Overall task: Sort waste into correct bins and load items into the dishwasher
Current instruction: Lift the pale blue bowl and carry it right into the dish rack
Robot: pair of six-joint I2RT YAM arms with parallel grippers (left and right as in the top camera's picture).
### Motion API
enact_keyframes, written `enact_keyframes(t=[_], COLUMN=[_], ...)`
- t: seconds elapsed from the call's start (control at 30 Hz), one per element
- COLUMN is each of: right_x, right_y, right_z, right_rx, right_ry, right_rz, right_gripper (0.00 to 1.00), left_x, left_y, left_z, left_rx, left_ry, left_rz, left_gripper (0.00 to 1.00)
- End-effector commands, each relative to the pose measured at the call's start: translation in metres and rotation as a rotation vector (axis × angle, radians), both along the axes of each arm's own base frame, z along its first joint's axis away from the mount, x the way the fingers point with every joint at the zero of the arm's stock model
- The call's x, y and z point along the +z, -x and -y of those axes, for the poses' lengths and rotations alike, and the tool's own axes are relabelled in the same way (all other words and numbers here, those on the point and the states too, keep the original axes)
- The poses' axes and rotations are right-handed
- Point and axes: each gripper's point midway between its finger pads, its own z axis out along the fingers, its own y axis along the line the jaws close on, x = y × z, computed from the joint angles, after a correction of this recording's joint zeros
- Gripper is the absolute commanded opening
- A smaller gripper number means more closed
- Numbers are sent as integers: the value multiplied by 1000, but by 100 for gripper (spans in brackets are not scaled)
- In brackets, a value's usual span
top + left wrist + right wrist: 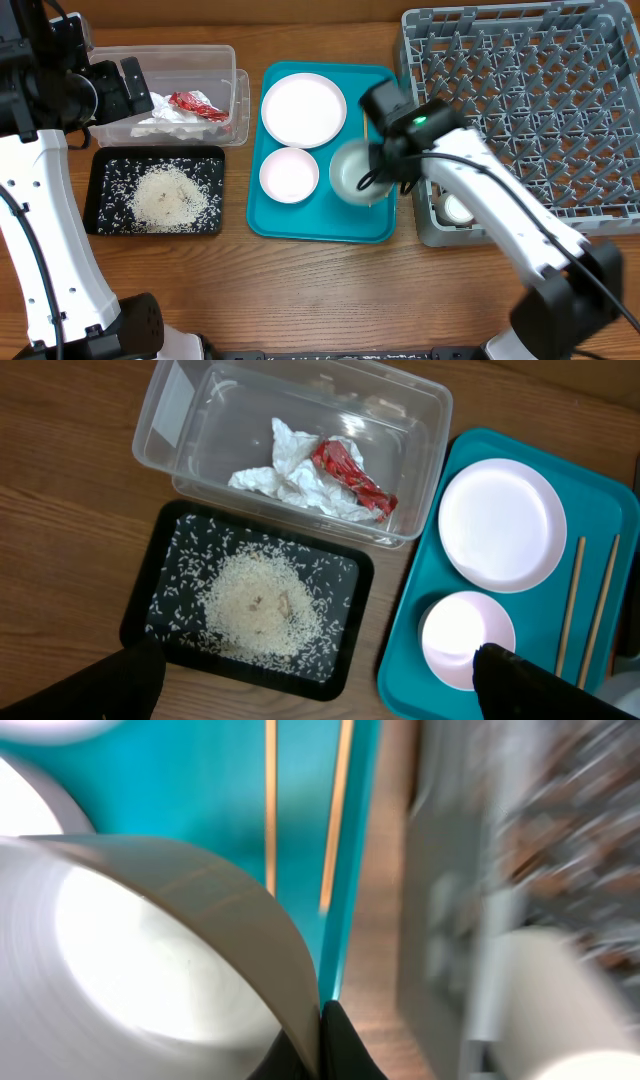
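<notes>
My right gripper [386,168] [320,1032] is shut on the rim of the pale blue-grey bowl [352,172] [130,950], over the teal tray's right side. The white plate [303,108] [502,523] and the white bowl [289,174] [466,637] sit on the tray. Two chopsticks [570,605] [271,810] lie along its right edge. A small white cup [458,208] sits in the front-left corner of the grey dish rack [530,90]. The clear tub [228,65] [190,420] holds the red wrapper [200,104] [350,475] and crumpled paper [285,475]. Rice [165,192] [262,600] lies in the black tray [100,215]. My left gripper [122,85] [320,705] is open and empty, above the tub.
The teal tray [320,228] [400,660] stands between the black tray and the rack. Bare wooden table lies along the front edge. My right arm crosses the rack's front-left corner.
</notes>
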Motion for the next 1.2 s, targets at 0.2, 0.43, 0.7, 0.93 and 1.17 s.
enact_keyframes(t=[0.2, 0.43, 0.7, 0.93, 1.17], right_x=[123, 122, 75, 56, 48], right_y=[-76, -134, -192, -212, -225], right_z=[115, 145, 166, 187, 181], right_rx=[-498, -640, -556, -586, -536], right_ry=[393, 538, 709, 709, 614], right_rz=[637, 813, 786, 801, 803], right_gripper=[4, 4, 4, 4, 4], left_x=[-2, -2, -2, -2, -2], left_y=[-2, -2, -2, -2, -2], left_z=[-2, -2, -2, -2, -2], left_rx=[3, 3, 3, 3, 3], left_ry=[-7, -7, -8, -7, -8], left_rz=[-3, -3, -3, -3, -3], left_gripper=[100, 100, 100, 100, 100])
